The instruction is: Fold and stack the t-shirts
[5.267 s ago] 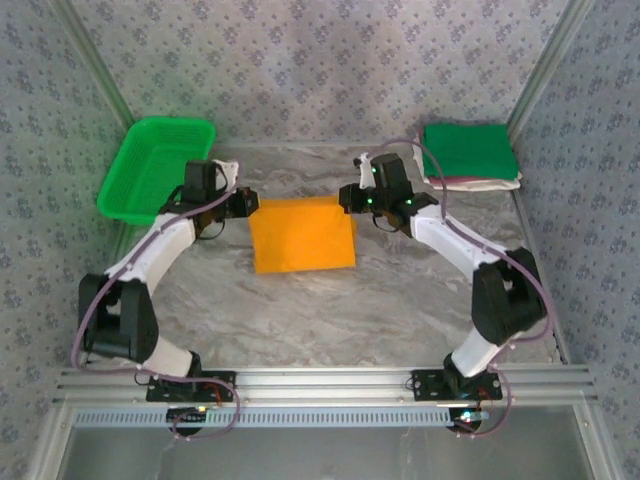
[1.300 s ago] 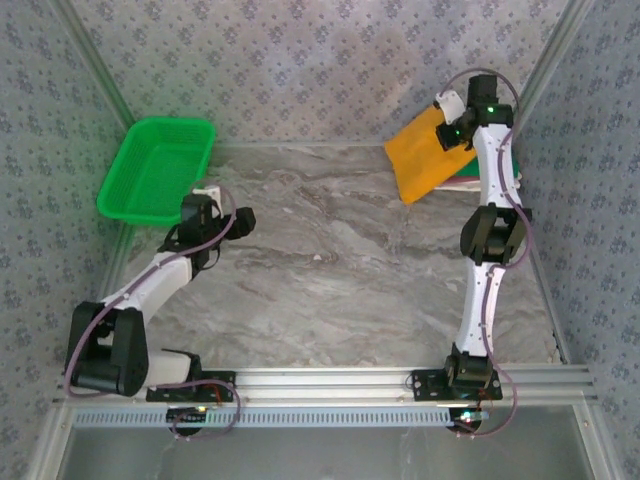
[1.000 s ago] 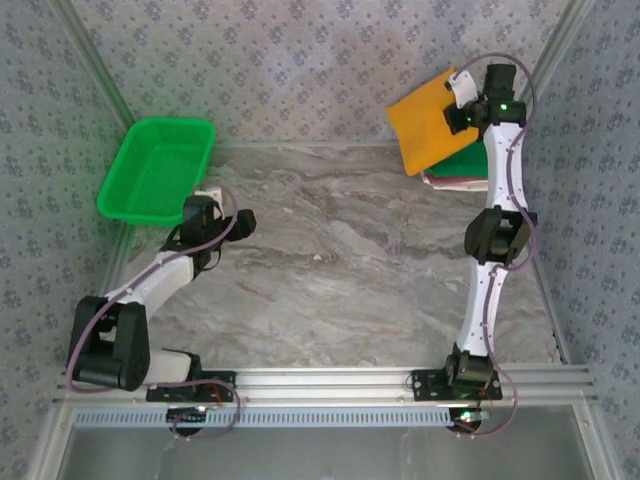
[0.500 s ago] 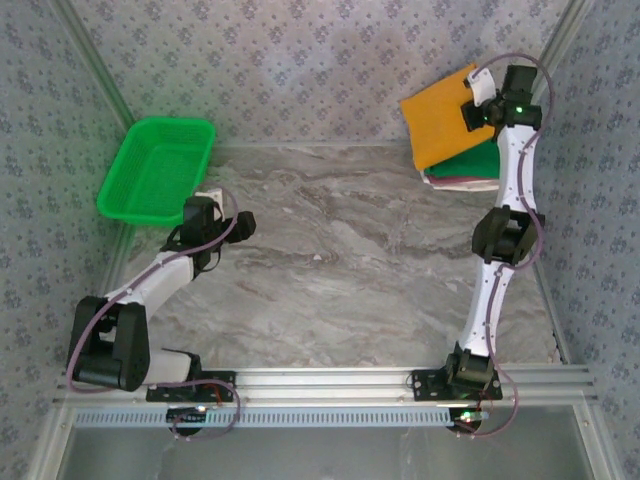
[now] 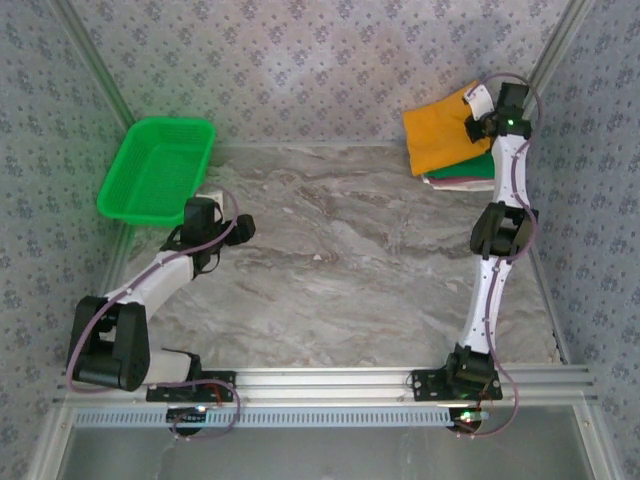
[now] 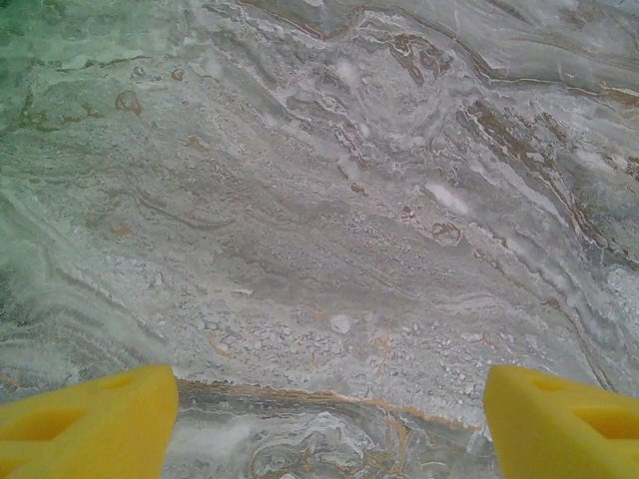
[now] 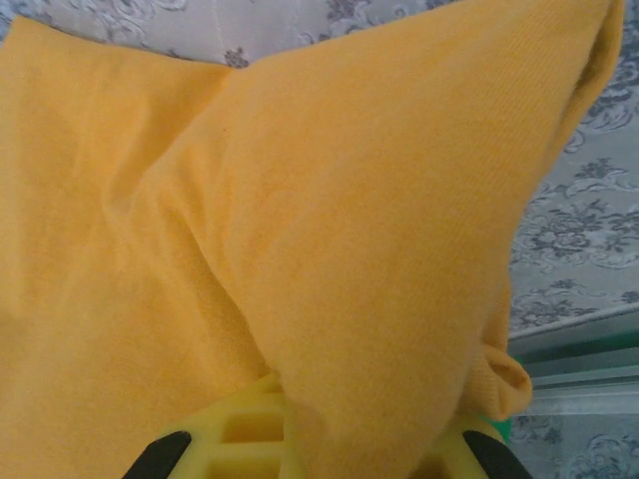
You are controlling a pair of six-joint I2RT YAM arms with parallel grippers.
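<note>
While clamped shut in the right gripper (image 5: pixel 478 118) by a bunched edge, orange t-shirt (image 5: pixel 438 132) hangs folded and slanting just above the stack (image 5: pixel 462 178) at the far right corner. Droops over the green tee (image 5: pixel 484 165) on top, with maroon and white edges peeping out beneath. Seen from the right wrist, puckers and wraps round the yellow fingers (image 7: pixel 250 429).

Judged light, soft and limp. Sags wherever unsupported and is likely to fall open if swung fast. Not fragile, and hardly slippery. Best taken along a folded edge, pinching all layers together, much as here.

Further out, left gripper (image 5: pixel 240 228) spread wide and empty, low over the bare marble table (image 5: pixel 340 270), near the green basket (image 5: pixel 155 165).

Compared with a second ago: carried further toward the corner and lowered, lying flatter and hiding more of the green tee. Left arm unmoved.
</note>
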